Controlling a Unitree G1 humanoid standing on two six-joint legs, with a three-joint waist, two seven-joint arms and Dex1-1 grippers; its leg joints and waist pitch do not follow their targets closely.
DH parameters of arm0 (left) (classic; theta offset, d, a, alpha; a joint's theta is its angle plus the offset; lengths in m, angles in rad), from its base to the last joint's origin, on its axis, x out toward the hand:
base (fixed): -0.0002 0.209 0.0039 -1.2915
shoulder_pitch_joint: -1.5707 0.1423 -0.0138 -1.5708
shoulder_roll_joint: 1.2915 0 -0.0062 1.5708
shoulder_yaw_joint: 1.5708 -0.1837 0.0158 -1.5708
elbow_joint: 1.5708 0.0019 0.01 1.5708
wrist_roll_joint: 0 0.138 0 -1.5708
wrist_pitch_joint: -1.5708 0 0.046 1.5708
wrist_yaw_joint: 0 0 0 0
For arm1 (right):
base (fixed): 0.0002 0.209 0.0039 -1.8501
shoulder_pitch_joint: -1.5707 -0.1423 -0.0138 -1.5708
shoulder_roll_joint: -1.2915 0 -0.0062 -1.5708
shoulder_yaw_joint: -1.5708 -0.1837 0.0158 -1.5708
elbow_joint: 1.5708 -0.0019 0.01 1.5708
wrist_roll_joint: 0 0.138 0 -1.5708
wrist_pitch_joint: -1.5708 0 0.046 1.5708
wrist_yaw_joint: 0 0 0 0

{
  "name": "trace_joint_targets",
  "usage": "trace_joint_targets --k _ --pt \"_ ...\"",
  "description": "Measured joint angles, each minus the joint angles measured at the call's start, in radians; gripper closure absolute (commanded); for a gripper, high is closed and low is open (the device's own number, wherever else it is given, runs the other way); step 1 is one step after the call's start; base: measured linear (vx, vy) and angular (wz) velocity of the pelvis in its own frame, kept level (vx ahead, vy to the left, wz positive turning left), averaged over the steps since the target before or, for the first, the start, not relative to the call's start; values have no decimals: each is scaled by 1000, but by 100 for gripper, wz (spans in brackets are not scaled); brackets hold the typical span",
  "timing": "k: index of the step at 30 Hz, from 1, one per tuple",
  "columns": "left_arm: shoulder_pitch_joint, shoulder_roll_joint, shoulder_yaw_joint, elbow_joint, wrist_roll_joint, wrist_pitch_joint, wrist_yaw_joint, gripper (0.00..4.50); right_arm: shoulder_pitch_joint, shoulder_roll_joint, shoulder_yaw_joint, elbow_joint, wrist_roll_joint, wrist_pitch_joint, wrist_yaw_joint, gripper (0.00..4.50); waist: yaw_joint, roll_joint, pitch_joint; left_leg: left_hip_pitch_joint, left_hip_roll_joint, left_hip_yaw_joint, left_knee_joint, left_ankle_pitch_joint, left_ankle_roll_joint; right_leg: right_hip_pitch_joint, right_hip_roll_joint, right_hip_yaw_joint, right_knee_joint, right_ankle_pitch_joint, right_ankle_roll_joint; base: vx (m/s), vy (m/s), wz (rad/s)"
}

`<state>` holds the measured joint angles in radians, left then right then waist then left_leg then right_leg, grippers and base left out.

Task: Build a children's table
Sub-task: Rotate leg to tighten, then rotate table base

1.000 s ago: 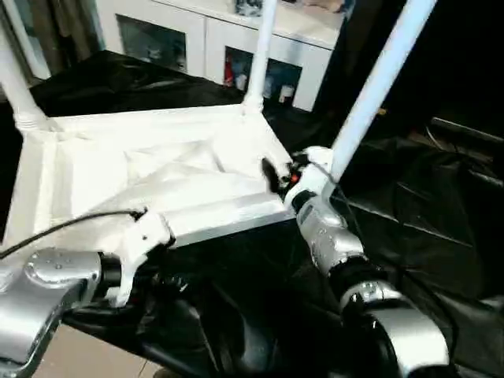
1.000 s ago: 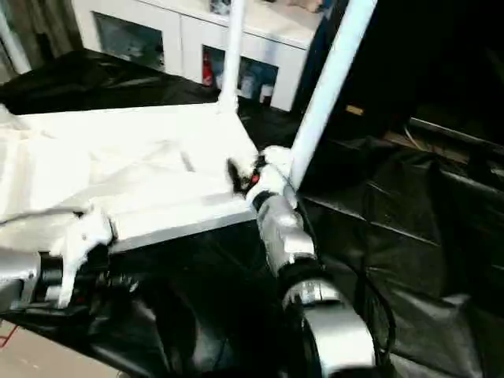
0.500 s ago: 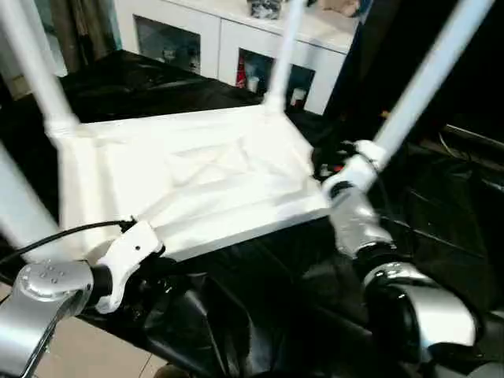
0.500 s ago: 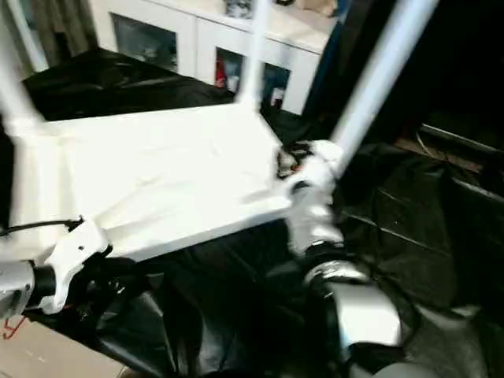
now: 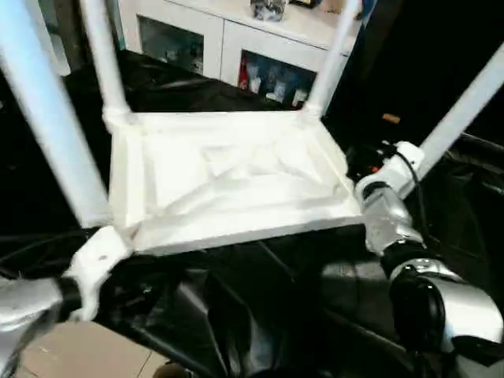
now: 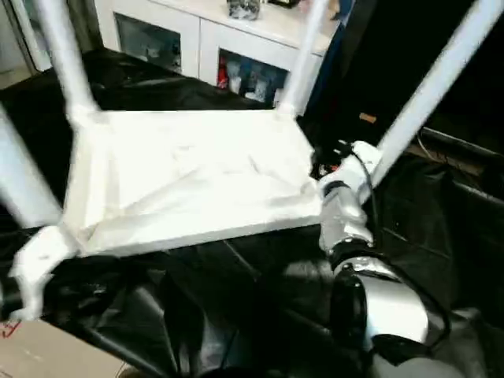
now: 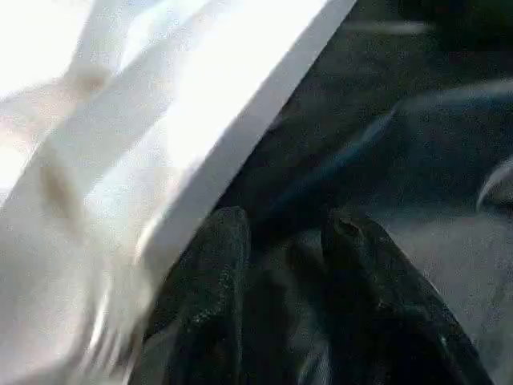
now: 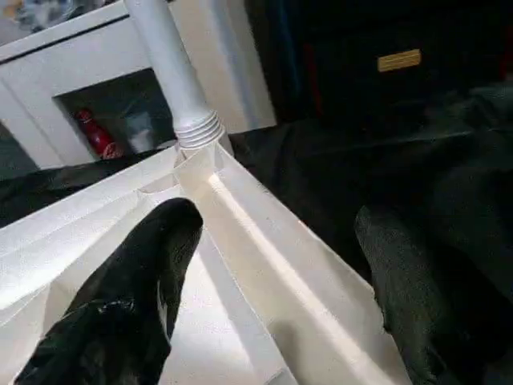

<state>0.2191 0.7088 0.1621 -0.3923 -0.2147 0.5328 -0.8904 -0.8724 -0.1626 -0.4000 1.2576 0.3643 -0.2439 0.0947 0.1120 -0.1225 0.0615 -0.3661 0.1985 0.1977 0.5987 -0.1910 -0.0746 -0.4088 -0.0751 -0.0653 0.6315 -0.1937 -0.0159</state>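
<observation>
Upturned table (image 5: 236,177) on black sheeting (image 5: 260,307), legs (image 5: 98,55) upward. Right gripper (image 8: 272,265) spread, straddling its rim; left gripper (image 7: 280,241) partly parted, empty, beside the edge.

The upturned table top (image 5: 236,177) lies on black sheeting (image 5: 236,315), its ribbed underside open from above. Four legs stand up from its corners and fence that space: a near-left leg (image 5: 47,110), a far-left leg (image 5: 102,55), a far-right leg (image 5: 331,63) and a near-right leg (image 5: 465,102). Between the legs the gaps are wide. A white cabinet (image 5: 236,39) closes off the far side. The right gripper (image 8: 272,265) straddles the top's side rim with fingers spread.
</observation>
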Motion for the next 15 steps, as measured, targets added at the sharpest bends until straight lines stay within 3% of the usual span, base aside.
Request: trace_joint_targets --k 4,10,13,15 --pt "87 1 57 23 -6 -72 -13 275 3 -18 -19 0 0 -6 -1 97 0 0 0 -1 0 0 0 0 0 0 0 0 0 -1 1 0 0 0" --pt "122 -46 135 63 -57 -161 -22 275 7 -19 -24 0 0 -10 4 97 0 0 0 0 1 0 0 0 0 0 0 0 0 -1 1 0 0 0" --pt "111 -73 180 106 -75 -212 -8 275 16 -20 -27 0 0 -13 18 97 2 -2 -1 0 2 0 1 0 0 1 1 -1 0 -1 1 0 0 0" --pt "43 -117 214 142 -133 -239 1 275 42 -14 -33 -14 14 -10 69 97 3 -4 -2 0 3 1 1 0 0 3 1 -1 0 -1 1 0 0 0"
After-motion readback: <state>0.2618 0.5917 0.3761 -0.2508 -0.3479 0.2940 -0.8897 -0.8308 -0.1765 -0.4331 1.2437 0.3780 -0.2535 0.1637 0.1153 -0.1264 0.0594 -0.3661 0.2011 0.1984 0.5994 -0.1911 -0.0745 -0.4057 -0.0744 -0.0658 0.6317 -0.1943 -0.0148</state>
